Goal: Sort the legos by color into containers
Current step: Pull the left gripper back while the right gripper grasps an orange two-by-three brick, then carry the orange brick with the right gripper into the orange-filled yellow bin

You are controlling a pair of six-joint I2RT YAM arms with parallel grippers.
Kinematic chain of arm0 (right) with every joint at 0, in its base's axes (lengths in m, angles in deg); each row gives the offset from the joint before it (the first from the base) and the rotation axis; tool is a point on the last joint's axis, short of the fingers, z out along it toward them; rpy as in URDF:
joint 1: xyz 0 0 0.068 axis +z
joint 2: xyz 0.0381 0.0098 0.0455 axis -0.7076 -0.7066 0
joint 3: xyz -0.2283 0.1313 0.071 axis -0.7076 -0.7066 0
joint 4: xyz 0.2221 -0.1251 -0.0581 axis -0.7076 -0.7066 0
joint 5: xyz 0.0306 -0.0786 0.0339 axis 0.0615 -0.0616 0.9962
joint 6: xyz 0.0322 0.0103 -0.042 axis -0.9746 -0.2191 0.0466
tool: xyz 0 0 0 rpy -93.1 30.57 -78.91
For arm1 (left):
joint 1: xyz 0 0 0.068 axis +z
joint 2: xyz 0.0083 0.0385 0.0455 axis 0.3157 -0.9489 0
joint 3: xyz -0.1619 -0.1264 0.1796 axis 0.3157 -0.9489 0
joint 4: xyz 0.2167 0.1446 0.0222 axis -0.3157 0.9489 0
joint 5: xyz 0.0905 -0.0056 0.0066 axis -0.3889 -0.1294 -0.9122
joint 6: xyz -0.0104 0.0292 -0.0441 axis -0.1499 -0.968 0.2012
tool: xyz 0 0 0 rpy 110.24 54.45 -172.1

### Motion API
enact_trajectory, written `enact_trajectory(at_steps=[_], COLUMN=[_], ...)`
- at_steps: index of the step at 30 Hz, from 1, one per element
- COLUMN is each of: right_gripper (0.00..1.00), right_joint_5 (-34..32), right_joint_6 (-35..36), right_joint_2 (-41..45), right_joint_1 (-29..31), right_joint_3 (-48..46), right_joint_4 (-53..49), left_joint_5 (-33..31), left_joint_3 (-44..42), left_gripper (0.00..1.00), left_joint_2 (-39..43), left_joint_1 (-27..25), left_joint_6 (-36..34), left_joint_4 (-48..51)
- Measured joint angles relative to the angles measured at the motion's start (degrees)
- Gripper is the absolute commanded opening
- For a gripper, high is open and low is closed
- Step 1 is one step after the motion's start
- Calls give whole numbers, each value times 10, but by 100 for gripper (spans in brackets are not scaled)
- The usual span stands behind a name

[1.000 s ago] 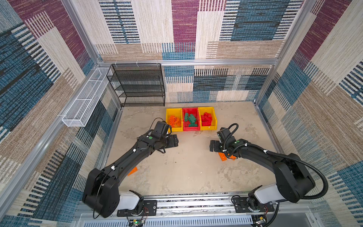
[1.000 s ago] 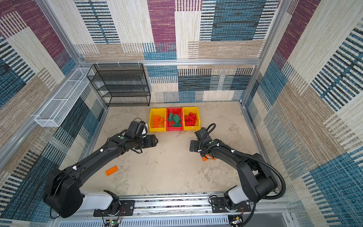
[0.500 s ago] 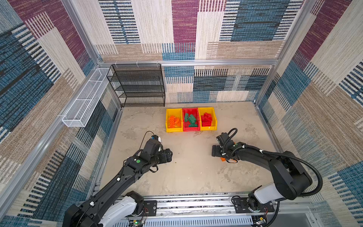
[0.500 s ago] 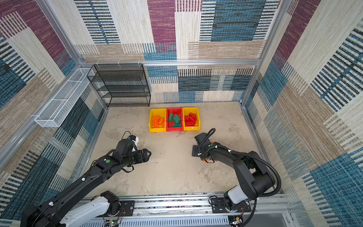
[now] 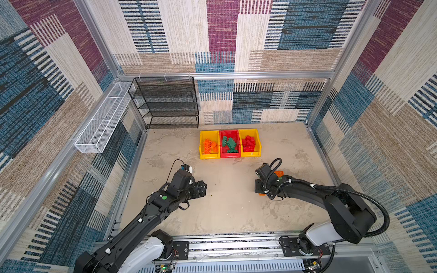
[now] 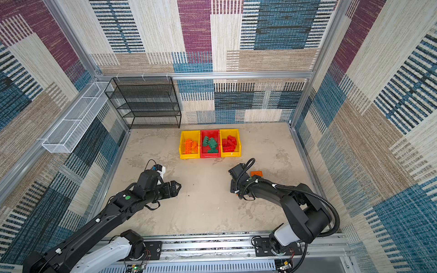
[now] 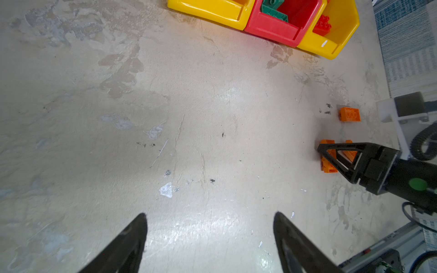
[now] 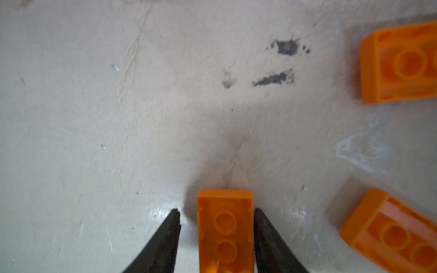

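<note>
My right gripper [image 8: 216,210] is low over the floor with an orange lego [image 8: 224,224] lying studs-down between its fingers. One finger touches the brick's side and a narrow gap shows at the other. Two more orange legos [image 8: 399,63] [image 8: 390,231] lie close by on the floor. In both top views the right gripper [image 5: 258,189] is at the right, with an orange lego [image 5: 279,173] behind it. My left gripper [image 7: 209,215] [image 5: 204,188] hangs open and empty above bare floor. The containers stand in a row: a yellow one [image 5: 209,156] with orange legos, a red one [image 5: 230,155] with green, a yellow one [image 5: 251,154] with red.
A black wire-mesh rack [image 5: 165,101] stands in the back left corner. A long white wire basket [image 5: 101,127] hangs on the left wall. The arms' mounting rail [image 5: 236,245] runs along the front edge. Carpeted walls close in the floor on three sides.
My left arm has pulled back from near the containers toward the front, jaws still open. The right gripper's wide-open jaws have narrowed around the orange lego on the floor.
</note>
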Motion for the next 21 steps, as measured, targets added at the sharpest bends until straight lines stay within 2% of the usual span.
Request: enact_trajectory(at_steps=[4, 10, 15, 21], right_gripper=[31, 29, 30, 31], right_joint_5=[11, 39, 59, 88], right_joint_6=[-5, -8, 3, 42], right_joint_2=[3, 3, -17, -101], right_joint_1=[5, 8, 8, 8], right_joint_3=[7, 61, 158, 313], right_joint_4=[-25, -82, -87, -57], left_joint_5=[-4, -14, -30, -43], left_joint_3=[-1, -1, 0, 9], left_gripper=[84, 85, 98, 99], left_joint_2=[18, 30, 32, 21], left_joint_1=[0, 0, 0, 0], left_joint_6=[0, 0, 0, 0], left_joint_4=[7, 17, 35, 46])
